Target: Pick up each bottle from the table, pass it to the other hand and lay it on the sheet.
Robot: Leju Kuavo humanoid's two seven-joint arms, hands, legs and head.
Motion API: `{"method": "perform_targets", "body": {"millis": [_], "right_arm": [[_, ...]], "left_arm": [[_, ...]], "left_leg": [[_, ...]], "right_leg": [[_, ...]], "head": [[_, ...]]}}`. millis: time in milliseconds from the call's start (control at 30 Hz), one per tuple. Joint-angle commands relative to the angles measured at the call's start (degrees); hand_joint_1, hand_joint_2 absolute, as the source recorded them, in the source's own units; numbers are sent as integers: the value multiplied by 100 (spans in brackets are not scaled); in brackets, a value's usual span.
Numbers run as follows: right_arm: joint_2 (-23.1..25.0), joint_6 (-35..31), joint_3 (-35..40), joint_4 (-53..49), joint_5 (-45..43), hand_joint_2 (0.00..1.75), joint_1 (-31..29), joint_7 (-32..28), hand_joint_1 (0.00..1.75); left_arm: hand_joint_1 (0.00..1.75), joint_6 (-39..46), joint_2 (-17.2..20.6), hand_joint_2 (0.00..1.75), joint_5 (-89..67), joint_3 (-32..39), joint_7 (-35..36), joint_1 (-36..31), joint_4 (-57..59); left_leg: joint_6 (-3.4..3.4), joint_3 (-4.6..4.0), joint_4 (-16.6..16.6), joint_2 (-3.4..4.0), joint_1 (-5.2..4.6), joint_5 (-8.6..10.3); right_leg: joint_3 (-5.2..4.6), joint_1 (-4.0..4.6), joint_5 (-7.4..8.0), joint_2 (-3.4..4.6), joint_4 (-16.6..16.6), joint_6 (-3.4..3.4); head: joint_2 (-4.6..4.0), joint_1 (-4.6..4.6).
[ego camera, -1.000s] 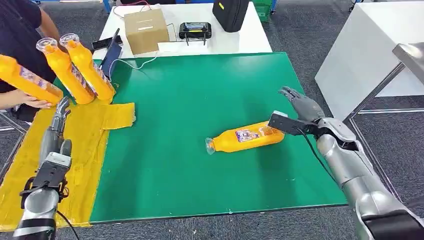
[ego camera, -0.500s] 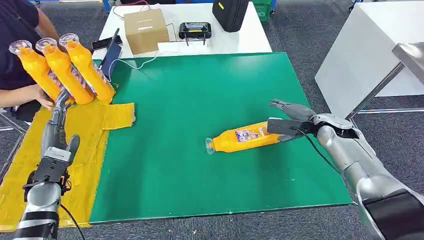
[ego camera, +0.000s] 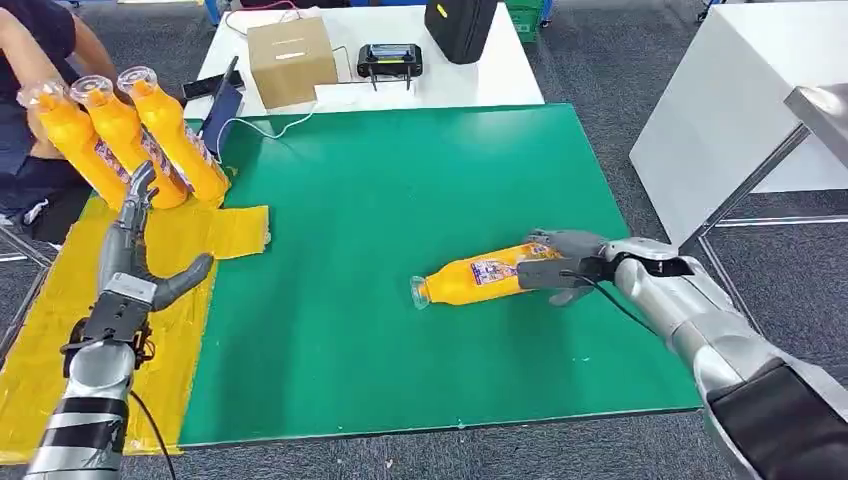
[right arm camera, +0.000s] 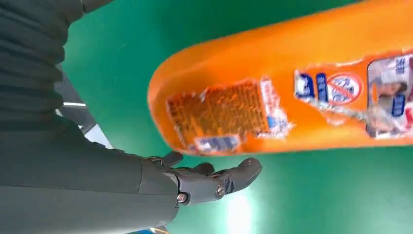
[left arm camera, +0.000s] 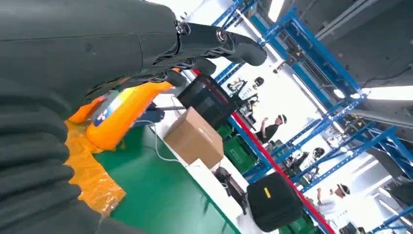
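An orange bottle (ego camera: 485,278) lies on its side on the green mat (ego camera: 400,180), cap end toward my left. My right hand (ego camera: 562,265) straddles its base end with fingers over it and thumb on the near side; the right wrist view shows a gap between the fingers (right arm camera: 214,183) and the bottle (right arm camera: 292,92). Over the yellow sheet (ego camera: 60,300), my left hand (ego camera: 140,245) is raised with fingers spread and holds nothing. Three more orange bottles (ego camera: 170,135) stand side by side at the sheet's far end, one showing past the left hand's fingers (left arm camera: 122,107).
A person's arm (ego camera: 35,60) reaches to the leftmost bottle at the far left. Behind the mat stands a white table with a cardboard box (ego camera: 290,60), a black device (ego camera: 390,60) and a black bag (ego camera: 460,25). A white bench (ego camera: 740,100) stands at the right.
My right hand has dropped and come in around the bottle's base. My left hand has moved forward, its thumb spreading. The person has set the third bottle beside the other two.
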Motion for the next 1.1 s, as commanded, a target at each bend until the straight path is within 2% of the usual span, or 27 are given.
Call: {"method": "perform_targets", "body": {"millis": [33, 233, 333, 367, 400, 867, 967, 1100], "right_arm": [[494, -166, 535, 878, -5, 175, -159, 142, 0], [572, -189, 628, 975, 63, 175, -63, 184, 0], [588, 111, 957, 1099, 288, 175, 23, 160, 3], [599, 112, 1004, 1120, 315, 175, 77, 150, 138], [615, 118, 1048, 1140, 343, 175, 128, 153, 175], [631, 93, 1127, 1173, 365, 175, 209, 207, 175], [629, -70, 1090, 1185, 322, 175, 261, 325, 175], [634, -79, 1091, 1184, 322, 175, 272, 327, 175]], "left_arm": [[0, 4, 34, 175, -9, -343, -21, -317, 425], [0, 13, 38, 175, -17, -379, -30, -318, 415], [0, 6, 23, 175, -21, -493, -50, -465, 551], [0, 15, 15, 175, -18, -521, -59, -508, 588], [0, 16, 9, 175, -17, -543, -61, -539, 616], [0, 49, -5, 175, 58, -582, -68, -557, 655], [0, -684, -10, 175, 760, -569, 69, -532, 662], [0, -682, -13, 175, 758, -573, 69, -524, 661]], "left_leg": [[-6, 14, -2, -14, 7, -3], [-7, 24, -1, -17, 12, -8], [-6, 18, -3, -16, 10, -4], [-8, 28, -4, -28, 14, -6], [-7, 19, -1, -24, 13, -4], [-11, 69, -5, -30, 20, -1], [-9, 80, -7, -26, 19, -2], [-7, 89, -6, -17, 15, -3]], "right_leg": [[15, 3, -3, 21, -3, -9], [26, 6, -8, 29, -5, -12], [20, 5, -5, 17, -7, -8], [34, 6, -8, 21, -10, -12], [25, 7, -6, 12, -8, -9], [72, 12, -2, 21, -17, -16], [83, 9, -3, 18, -18, -14], [88, 6, -4, 14, -15, -11]], "head": [[0, -2], [0, -2], [0, -2], [0, -2], [0, 0], [0, -2], [0, 0], [0, 0]]}}
